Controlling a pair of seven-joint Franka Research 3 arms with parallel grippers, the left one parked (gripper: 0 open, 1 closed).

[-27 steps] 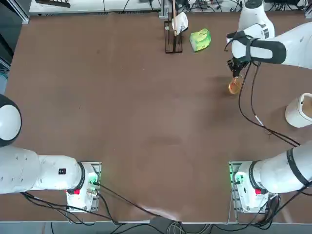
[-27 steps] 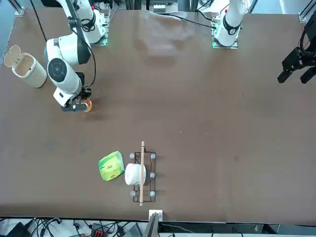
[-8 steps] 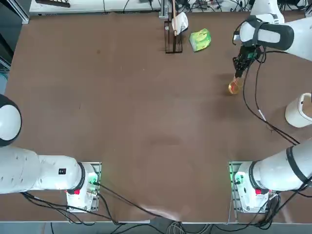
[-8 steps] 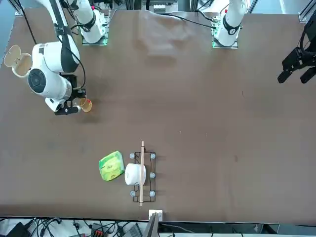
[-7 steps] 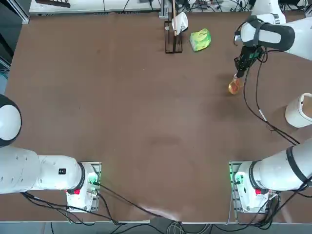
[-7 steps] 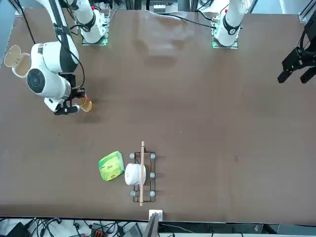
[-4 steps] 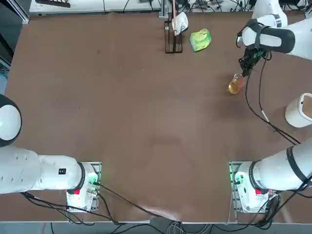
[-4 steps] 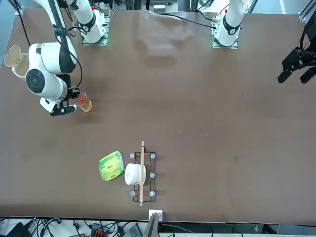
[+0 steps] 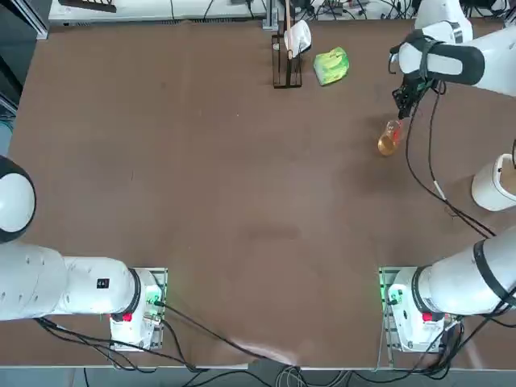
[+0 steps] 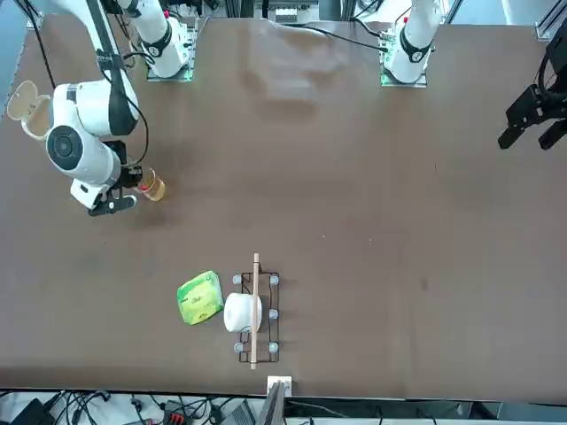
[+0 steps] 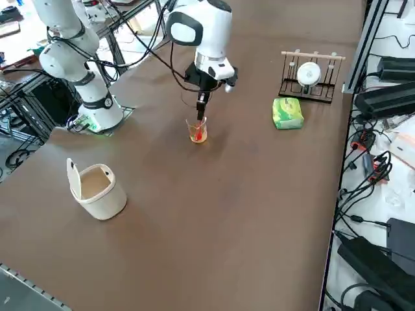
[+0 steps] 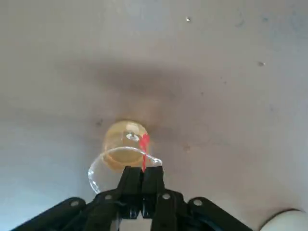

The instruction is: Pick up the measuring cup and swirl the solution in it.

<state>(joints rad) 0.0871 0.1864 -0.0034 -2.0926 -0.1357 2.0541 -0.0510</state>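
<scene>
The measuring cup (image 9: 389,142) is a small clear glass vessel with orange solution (image 12: 124,136) in its bottom. It stands out on the far right part of the table. My right gripper (image 9: 396,122) is shut on its rim, pinching the glass wall from above beside a red mark. In the right side view the gripper (image 11: 200,116) comes straight down onto the cup (image 11: 198,131). From the front, the cup (image 10: 152,187) shows beside the gripper (image 10: 140,183). The wrist view shows the fingers (image 12: 142,171) tight together on the rim. Whether the cup's base touches the table, I cannot tell.
A white lidded cup (image 9: 493,184) stands open near the right edge, close to the arm's cables. A green lumpy bag (image 9: 331,65) and a dark wire rack (image 9: 286,48) holding a white roll sit at the far edge. The brown table (image 9: 201,177) spreads to the left.
My right wrist has swung around above the cup, out toward the right edge and then back a little, still shut on the rim. The cup's tilt has followed; its base stays about where it was.
</scene>
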